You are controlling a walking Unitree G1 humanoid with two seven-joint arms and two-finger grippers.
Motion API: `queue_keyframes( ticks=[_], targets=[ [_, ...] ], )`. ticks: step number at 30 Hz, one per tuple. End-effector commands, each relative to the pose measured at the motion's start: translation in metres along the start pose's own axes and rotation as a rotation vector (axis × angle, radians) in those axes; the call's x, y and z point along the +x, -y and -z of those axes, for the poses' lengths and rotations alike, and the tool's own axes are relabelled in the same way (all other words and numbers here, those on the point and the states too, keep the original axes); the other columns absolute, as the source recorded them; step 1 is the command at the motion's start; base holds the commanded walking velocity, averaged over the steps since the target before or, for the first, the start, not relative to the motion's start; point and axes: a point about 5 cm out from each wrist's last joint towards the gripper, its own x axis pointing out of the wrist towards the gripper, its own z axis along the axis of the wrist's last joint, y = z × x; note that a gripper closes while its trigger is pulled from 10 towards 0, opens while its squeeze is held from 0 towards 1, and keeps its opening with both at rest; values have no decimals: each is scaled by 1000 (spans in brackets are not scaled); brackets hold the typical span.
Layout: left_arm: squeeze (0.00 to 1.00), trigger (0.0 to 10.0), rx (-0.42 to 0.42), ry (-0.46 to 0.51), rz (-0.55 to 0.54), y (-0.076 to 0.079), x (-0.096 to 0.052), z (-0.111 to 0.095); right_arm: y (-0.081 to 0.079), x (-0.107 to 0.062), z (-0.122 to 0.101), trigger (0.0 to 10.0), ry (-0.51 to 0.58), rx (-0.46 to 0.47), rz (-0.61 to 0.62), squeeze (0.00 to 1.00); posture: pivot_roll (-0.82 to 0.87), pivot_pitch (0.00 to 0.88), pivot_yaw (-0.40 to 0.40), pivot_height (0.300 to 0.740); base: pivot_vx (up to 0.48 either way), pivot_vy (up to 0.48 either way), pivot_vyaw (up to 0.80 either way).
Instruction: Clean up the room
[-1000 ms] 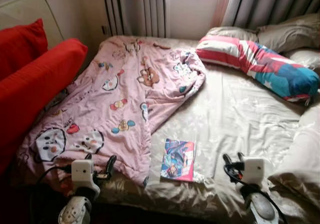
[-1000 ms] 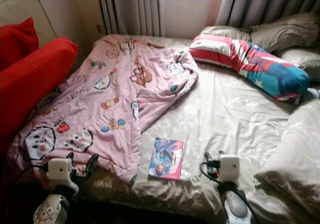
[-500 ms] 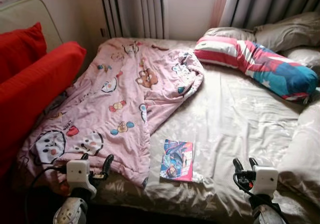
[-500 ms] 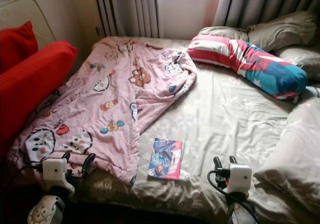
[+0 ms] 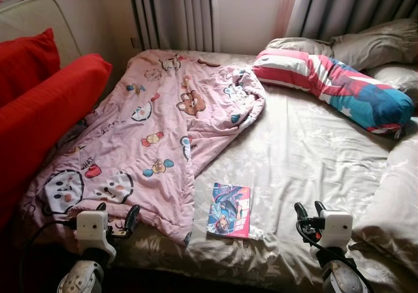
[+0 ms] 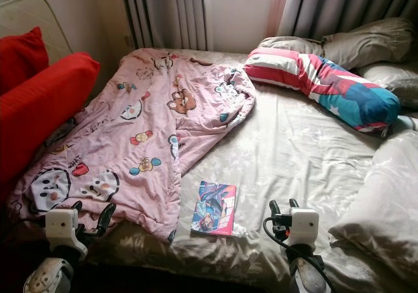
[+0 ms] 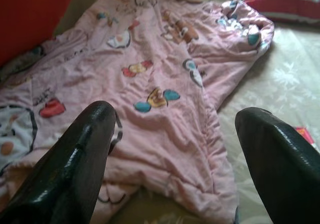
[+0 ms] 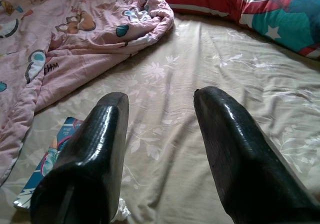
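— While both arms are held up, where's the book [image 5: 230, 209]?
— On the bed [image 5: 313, 149], at 3 o'clock of the pink blanket [image 5: 150, 136].
— End effectors?
— Left end effector [image 7: 175, 149] fingers apart over the blanket; right end effector [image 8: 160, 134] apart too, book at its 9 o'clock.

Both eye views look forward and down from head height at the foot of the bed [image 5: 307, 143], sharing the pink blanket [image 5: 150, 136] and striped pillow [image 6: 320, 81]. Each wrist view looks low along its fingers across the bedding; both show the blanket, the right one also the book [image 8: 45, 159].
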Motion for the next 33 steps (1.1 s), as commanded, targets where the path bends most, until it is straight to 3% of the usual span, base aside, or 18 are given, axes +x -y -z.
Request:
queue_keyframes(
  ticks=[1, 12, 20, 26, 33],
  targets=[
    [0, 10000, -11, 12, 4, 1, 3, -5, 1, 2, -3, 10000, -1, -12, -14, 0, 36, 0, 5, 740, 0, 0, 0],
    [0, 10000, -36, -14, 12, 7, -1, 0, -1, 3, -2, 10000, -15, -1, -20, 0, 36, 0, 12, 740, 0, 0, 0],
    [0, 10000, -48, -28, -1, 10, 6, -1, 3, 9, -6, 10000, -12, 43, 18, 0, 9, 0, 9, 740, 0, 0, 0],
    [0, 10000, -49, -26, 22, 13, 13, -5, 10, 4, -7, 10000, -3, 35, 30, 0, -20, 0, 26, 740, 0, 0, 0],
    [0, 10000, -35, -10, 60, 17, 6, -8, 11, -1, -8, 10000, 12, 47, 47, 0, -38, 1, 37, 740, 0, 0, 0]
  ],
)
